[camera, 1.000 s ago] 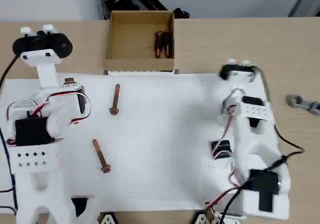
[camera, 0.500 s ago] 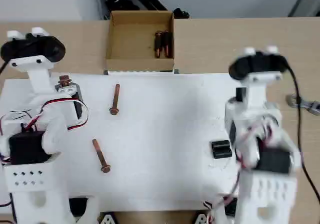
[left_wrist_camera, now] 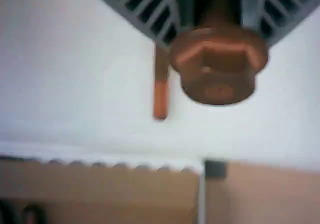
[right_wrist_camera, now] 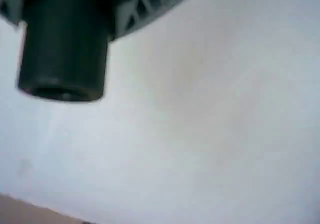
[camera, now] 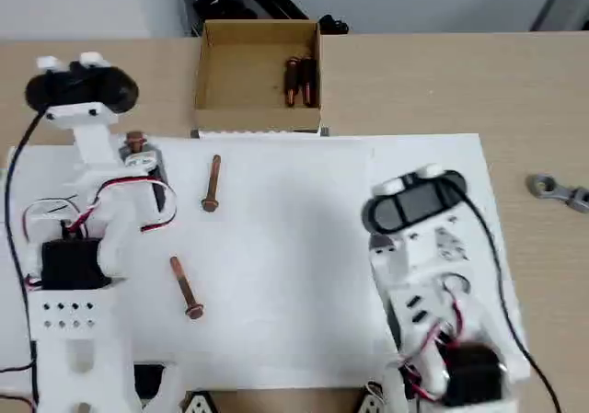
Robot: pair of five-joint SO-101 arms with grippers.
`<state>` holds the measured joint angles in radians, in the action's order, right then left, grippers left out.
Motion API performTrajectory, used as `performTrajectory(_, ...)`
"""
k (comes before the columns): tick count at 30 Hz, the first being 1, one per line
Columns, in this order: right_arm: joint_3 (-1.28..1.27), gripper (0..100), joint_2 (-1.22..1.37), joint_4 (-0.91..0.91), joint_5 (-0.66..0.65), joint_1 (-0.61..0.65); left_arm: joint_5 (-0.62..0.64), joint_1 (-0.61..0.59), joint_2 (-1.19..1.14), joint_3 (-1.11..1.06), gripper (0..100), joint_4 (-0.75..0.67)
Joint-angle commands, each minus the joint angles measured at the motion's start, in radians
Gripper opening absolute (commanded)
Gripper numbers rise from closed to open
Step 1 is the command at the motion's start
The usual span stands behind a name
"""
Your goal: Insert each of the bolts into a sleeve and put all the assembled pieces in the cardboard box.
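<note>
Two assembled pieces (camera: 300, 82) are placed inside the cardboard box (camera: 239, 73); one loose bolt (camera: 213, 183) is left near it, a second bolt (camera: 186, 287) farther off. A third bolt (left_wrist_camera: 218, 64) is clamped in the left gripper (left_wrist_camera: 215, 4), a black sleeve (right_wrist_camera: 64, 49) in the right gripper (right_wrist_camera: 70, 2).

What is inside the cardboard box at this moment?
Two copper-coloured pieces lie side by side near the right wall of the cardboard box. Whether each is a bolt within a sleeve is too small to tell.
</note>
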<state>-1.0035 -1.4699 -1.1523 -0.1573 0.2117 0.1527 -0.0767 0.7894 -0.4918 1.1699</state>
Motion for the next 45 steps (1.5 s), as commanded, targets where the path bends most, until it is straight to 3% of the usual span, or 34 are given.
performTrajectory(1,-0.089,0.4,-0.010,0.249,0.043,0.096,0.032,0.071,0.028,0.012,1,-0.072)
performTrajectory(6,-0.158,0.4,-0.016,0.381,0.138,0.219,0.044,0.121,0.106,0.015,1,-0.127)
performTrajectory(13,-0.160,0.5,-0.021,0.433,0.137,0.225,0.089,0.137,0.244,0.008,1,-0.133)
performTrajectory(20,-0.153,0.4,-0.021,0.552,0.137,0.226,0.100,0.299,0.365,0.002,1,-0.161)
performTrajectory(26,-0.155,0.3,-0.010,0.638,0.135,0.366,0.126,0.321,0.479,-0.186,1,-0.305)
performTrajectory(29,-0.158,0.3,-0.010,0.615,0.124,0.438,0.127,0.319,0.595,-0.257,1,-0.327)
performTrajectory(34,-0.229,0.3,-0.062,0.530,0.043,0.435,0.129,0.319,0.743,-0.386,1,-0.470)
performTrajectory(45,-0.347,0.3,-0.344,0.414,0.021,0.417,0.133,0.399,0.689,-0.522,1,-0.652)
